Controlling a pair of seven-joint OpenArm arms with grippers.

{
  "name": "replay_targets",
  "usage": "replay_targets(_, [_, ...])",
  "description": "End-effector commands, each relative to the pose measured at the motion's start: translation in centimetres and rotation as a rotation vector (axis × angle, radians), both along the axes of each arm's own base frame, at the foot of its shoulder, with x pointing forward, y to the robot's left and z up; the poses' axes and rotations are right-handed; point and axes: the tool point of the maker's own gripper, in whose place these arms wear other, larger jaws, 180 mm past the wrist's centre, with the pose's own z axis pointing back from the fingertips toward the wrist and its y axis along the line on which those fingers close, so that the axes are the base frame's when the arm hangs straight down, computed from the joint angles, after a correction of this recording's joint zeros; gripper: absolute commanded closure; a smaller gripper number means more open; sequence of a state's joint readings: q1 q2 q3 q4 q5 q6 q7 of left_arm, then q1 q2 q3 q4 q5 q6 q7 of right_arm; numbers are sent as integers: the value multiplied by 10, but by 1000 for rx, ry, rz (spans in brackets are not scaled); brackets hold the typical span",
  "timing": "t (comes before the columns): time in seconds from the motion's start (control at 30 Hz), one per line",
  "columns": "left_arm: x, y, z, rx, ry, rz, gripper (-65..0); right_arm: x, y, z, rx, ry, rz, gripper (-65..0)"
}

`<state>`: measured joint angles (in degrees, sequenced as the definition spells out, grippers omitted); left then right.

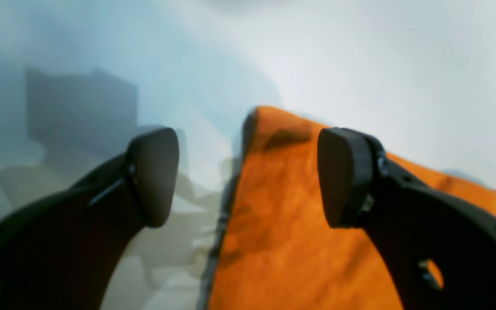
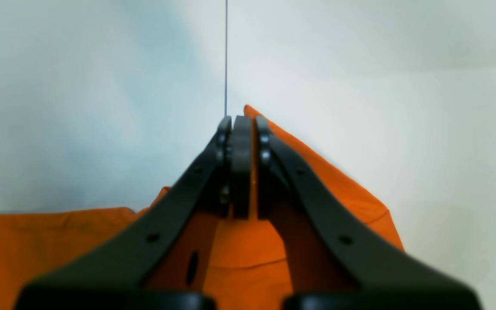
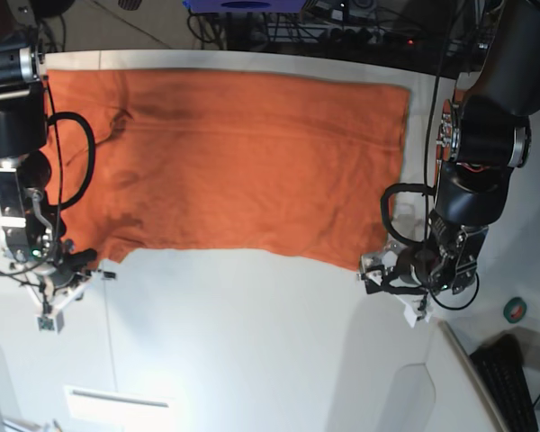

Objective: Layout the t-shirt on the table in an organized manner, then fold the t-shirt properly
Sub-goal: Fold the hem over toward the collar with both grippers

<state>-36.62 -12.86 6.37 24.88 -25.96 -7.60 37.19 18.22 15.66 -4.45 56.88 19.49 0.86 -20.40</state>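
- The t-shirt (image 3: 225, 162) lies spread flat across the far half of the table (image 3: 252, 342), folded into a wide orange rectangle.
- The right gripper (image 2: 243, 125) is clamped on a corner of the shirt, a thin strip of orange cloth showing between its closed fingers (image 2: 241, 172).
- The left gripper (image 1: 248, 176) has its fingers (image 1: 342, 176) wide apart, straddling the shirt's other near corner; whether they touch the cloth is unclear.

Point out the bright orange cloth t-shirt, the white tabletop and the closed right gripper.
bright orange cloth t-shirt (image 3: 243, 162), base view, middle of the spread cloth.
white tabletop (image 3: 252, 342), base view, bare surface below the shirt's edge.
right gripper (image 2: 242, 125), right wrist view, tips of the closed fingers pinching orange cloth.
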Motion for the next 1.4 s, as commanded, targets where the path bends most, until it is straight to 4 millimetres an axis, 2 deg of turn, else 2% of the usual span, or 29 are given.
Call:
replay_targets(0.0, [16,2,15,-5,-50,3,-474,17,-7,23,-10,-71,-7,0])
replay_targets(0.13, [13,-1,11,-8,-46,1,-472,17,-6,23,-11,-70,-4,0])
replay_targets(0.33, [10,-27,5,-41,-39,-49,-464,17,-4,22,-9,-69,-1,0])
replay_targets(0.6, [11,-31,3,-39,-65,-54,-224,17,-5,22,-11,-69,0,0])
replay_targets(0.67, [5,-30,-2,-38,-53,-53,-163,16,-6,22,-10,-68,-1,0])
replay_targets(0.8, [4,-30,-3,-38,-54,-54,-3,11,-6,17,-9,-57,-3,0])
replay_targets(0.87, [3,-31,-2,-36,-64,-61,0,10,-7,16,-8,-56,-4,0])
replay_targets(1.03, [17,-36,24,-23,-171,-104,0,7,-8,12,-10,-50,-6,0])
replay_targets(1.13, [13,-42,28,-24,-202,-125,0,5,-8,11,-10,-47,-9,0])
replay_targets(1.23, [6,-39,30,-19,-224,-130,0,0,-12,9,-8,-47,-21,0])
replay_targets(1.37, [-8,-33,34,1,-214,-162,0,-4,-27,28,8,-113,-71,0])
